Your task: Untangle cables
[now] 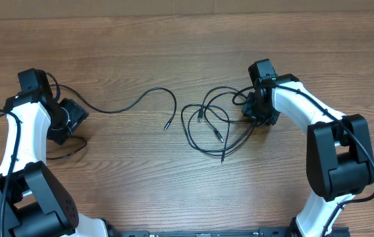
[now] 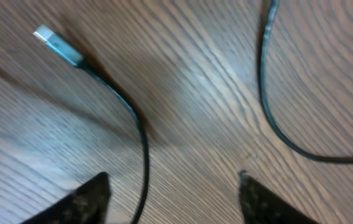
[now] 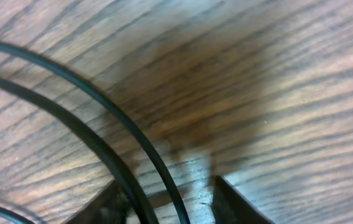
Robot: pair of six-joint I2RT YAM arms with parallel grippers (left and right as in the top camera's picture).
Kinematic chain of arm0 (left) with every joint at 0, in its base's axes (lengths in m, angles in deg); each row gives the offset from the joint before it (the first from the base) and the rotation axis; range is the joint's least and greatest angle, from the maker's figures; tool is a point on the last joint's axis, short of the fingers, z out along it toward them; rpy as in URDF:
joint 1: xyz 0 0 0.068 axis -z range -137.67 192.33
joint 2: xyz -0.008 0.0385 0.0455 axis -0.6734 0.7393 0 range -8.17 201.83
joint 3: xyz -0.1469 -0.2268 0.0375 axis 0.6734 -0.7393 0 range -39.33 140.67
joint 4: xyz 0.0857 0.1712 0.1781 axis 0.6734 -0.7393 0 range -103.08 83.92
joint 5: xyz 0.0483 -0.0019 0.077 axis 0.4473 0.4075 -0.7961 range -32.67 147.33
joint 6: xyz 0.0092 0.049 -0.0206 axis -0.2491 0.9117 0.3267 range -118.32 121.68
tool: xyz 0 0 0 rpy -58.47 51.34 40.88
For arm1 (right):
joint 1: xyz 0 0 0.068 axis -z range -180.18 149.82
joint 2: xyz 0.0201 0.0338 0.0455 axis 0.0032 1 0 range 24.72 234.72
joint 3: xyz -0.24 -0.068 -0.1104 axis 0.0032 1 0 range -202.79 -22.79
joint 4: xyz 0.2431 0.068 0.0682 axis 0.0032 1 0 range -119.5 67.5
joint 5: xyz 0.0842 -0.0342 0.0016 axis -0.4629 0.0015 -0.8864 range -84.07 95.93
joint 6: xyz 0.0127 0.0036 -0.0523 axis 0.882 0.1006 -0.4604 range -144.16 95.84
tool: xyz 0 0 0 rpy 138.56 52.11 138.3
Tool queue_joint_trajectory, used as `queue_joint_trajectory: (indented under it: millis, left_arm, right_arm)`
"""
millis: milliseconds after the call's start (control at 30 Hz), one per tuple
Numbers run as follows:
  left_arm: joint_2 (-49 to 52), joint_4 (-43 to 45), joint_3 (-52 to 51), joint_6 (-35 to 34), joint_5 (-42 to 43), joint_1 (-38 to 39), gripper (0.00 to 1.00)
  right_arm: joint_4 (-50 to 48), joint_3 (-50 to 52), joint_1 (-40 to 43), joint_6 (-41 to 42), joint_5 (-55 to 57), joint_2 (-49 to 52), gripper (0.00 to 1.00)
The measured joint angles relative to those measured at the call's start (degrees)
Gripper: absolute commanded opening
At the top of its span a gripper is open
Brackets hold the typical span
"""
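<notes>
Wood table holds cables strung left-to-right; left claw and right claw both gape.

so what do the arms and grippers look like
The left arm and right arm have white curved links between bulky black joint housings, with black wires running along them. The left gripper and right gripper are black, two-fingered.
</notes>
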Motion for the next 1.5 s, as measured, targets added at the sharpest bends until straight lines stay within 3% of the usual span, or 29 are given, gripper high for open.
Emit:
queue_joint_trajectory:
  millis: [67,133,200,933,1100,1500]
  left_arm:
    - [0.00,0.61,-0.85,-0.35,-0.79,0.04,0.59]
    - [0.00,1.64,-2.08,-0.50,-1.33,0.04,0.48]
    - [0.02,3.34,-4.04,-0.61,-1.79,0.15,0.39]
    - [0.02,11.54,-14.91,-0.83,-2.10,1.46,0.24]
    - [0.02,13.20,-16.15,-0.98,-2.10,1.46,0.04]
    - [0.02,32.41,-16.48,-1.01,-2.08,1.46,0.04]
  right_arm:
    - [-0.02,0.00,0.00,0.07,-0.09,0.00,0.70]
    - [0.00,0.00,0.00,0.13,-0.17,0.00,1.00]
    - [0.02,0.00,0.00,-0.04,-0.20,0.00,1.00]
    - [-0.02,0.00,0.00,-0.09,-0.17,0.00,1.00]
    - [-0.02,0.00,0.00,-0.11,-0.22,0.00,1.00]
    - [-0.13,0.00,0.00,-0.11,-0.20,0.00,1.00]
